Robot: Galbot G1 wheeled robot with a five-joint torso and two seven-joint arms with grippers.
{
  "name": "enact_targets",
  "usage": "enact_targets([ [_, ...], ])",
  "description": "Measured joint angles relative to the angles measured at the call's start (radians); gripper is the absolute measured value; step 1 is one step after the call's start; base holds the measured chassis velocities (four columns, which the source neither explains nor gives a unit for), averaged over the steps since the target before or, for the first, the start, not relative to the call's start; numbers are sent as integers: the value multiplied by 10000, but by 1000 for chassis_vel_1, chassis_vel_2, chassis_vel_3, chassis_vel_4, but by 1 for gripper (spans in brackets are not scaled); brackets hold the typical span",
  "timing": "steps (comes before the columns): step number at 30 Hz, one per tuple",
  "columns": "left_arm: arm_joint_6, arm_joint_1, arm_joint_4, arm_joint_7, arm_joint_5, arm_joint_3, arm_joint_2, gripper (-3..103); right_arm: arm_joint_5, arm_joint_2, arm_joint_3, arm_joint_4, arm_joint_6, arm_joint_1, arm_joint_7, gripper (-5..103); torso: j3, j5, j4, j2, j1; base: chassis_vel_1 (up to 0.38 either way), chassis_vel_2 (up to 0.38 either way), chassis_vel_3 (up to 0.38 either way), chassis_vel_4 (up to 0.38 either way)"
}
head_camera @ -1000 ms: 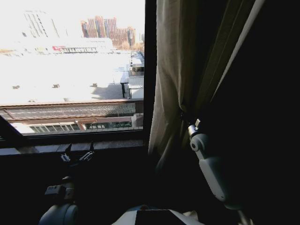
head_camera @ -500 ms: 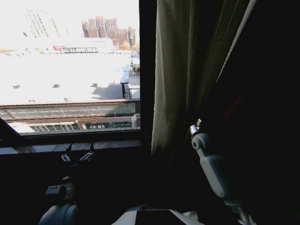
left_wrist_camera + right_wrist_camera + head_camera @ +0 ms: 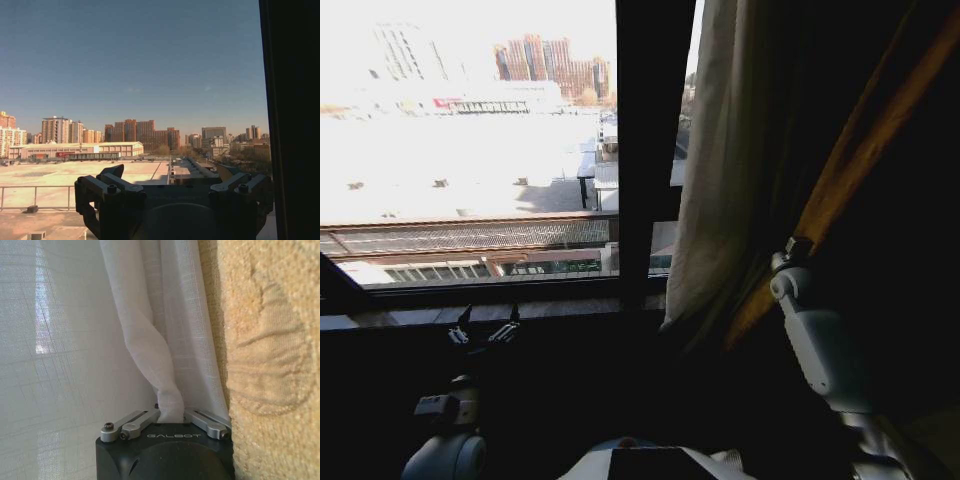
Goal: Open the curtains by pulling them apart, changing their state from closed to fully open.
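The sheer white curtains [image 3: 720, 180] hang bunched to the right of the dark window frame bar [image 3: 640, 150]. My right gripper [image 3: 788, 250] is raised at the curtain's right edge, its tip buried in the fabric. In the right wrist view the right gripper [image 3: 171, 415] is shut on a twisted fold of the curtains [image 3: 165, 365]. My left gripper [image 3: 485, 330] sits low by the window sill, open. In the left wrist view the left gripper [image 3: 172, 175] holds nothing and faces the glass.
An opaque brown-gold drape [image 3: 865, 160] hangs slanted behind my right arm and presses against the gripper's side [image 3: 265, 340]. The window sill [image 3: 400, 318] runs along the bottom of the glass. The frame bar [image 3: 290, 120] stands beside the left gripper.
My right arm has moved to the right with the curtain fold, uncovering a strip of glass right of the frame bar and exposing the gold drape. The left arm has stayed put.
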Motion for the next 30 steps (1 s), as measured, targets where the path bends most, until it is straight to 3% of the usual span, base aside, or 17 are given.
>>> enact_targets([
  [17, -141, 9, 88, -5, -8, -21, -89, 100, -732, 32, 736, -1783, -53, 670, 810, -3, 0, -2, 1, 0, 0, 0, 0, 0, 0],
  [21, -144, 15, 68, -6, 10, -18, -110, 100, -745, -23, 737, -1512, -55, 480, 803, 8, 0, 1, -2, -1, 1, 0, 0, 0, 0],
  [24, -143, -8, 53, -6, 37, 6, -137, 100, -562, -48, 658, -272, -56, -280, 93, 24, 0, 2, -5, 0, 1, 0, 0, 0, 0],
  [26, -141, -11, 52, -6, 41, 9, -141, 100, -509, -46, 637, -59, -58, -405, -19, 24, 0, 1, -4, -1, 0, 0, 0, 0, 0],
  [29, -104, -29, 51, -11, 52, 11, -157, 100, -288, 165, 433, 1734, -144, -1481, -639, 40, -1, -5, 0, 0, 0, 0, 0, 0, 0],
  [30, -104, -29, 51, -11, 52, 11, -157, 100, -288, 165, 433, 1734, -144, -1481, -639, 40, -1, -5, 0, 0, 0, 0, 0, 0, 0],
])
